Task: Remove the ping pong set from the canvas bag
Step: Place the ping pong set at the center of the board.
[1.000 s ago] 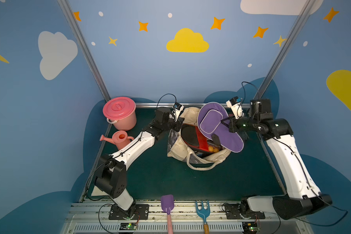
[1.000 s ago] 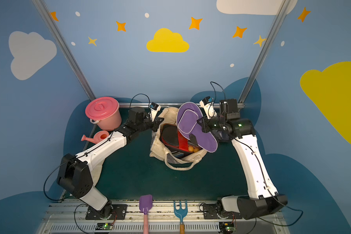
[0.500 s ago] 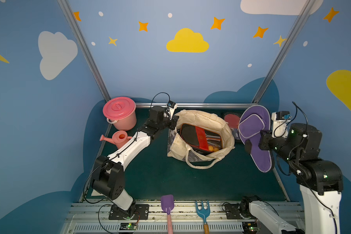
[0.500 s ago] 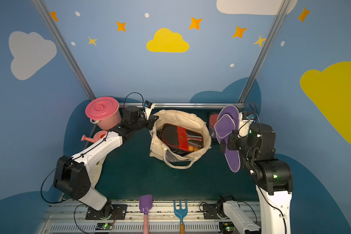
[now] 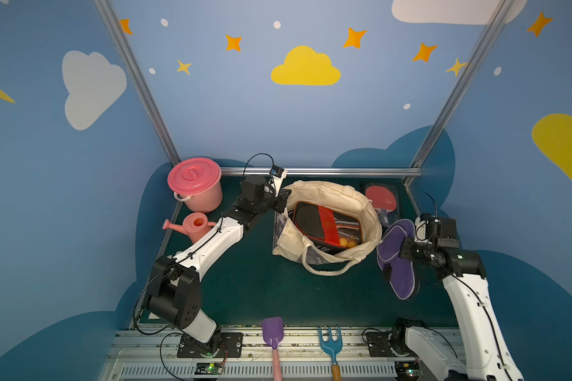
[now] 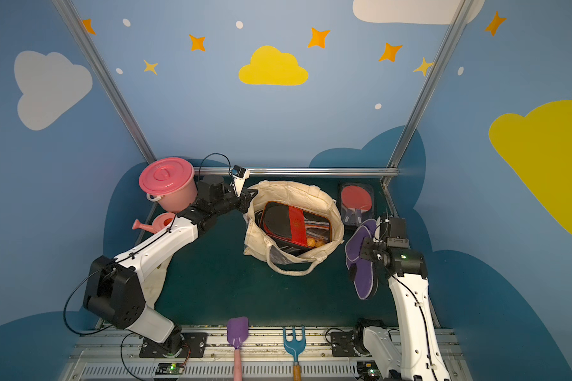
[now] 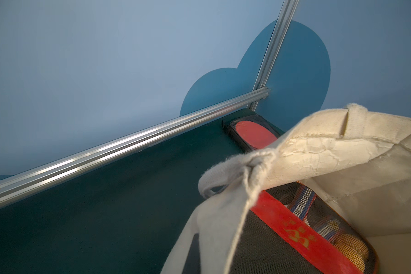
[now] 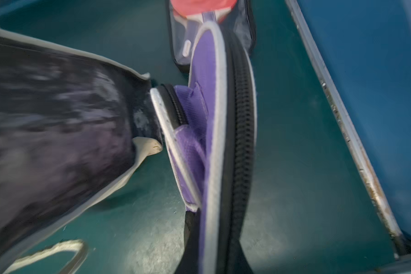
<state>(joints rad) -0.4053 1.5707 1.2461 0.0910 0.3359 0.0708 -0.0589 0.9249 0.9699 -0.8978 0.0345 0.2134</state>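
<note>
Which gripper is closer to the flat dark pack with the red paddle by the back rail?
Right. The right gripper, shut on the purple paddle case, is just in front of the dark pack; the left gripper is across the cream canvas bag.

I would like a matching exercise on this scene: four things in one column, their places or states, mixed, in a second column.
Things: 1 purple case; 2 black pack with red band; 3 red paddle pack; 4 pink bucket.
States: a lid on; b inside the canvas bag; c clamped in the right gripper; d lying flat outside the bag.
Pairs: 1-c, 2-b, 3-d, 4-a.
</note>
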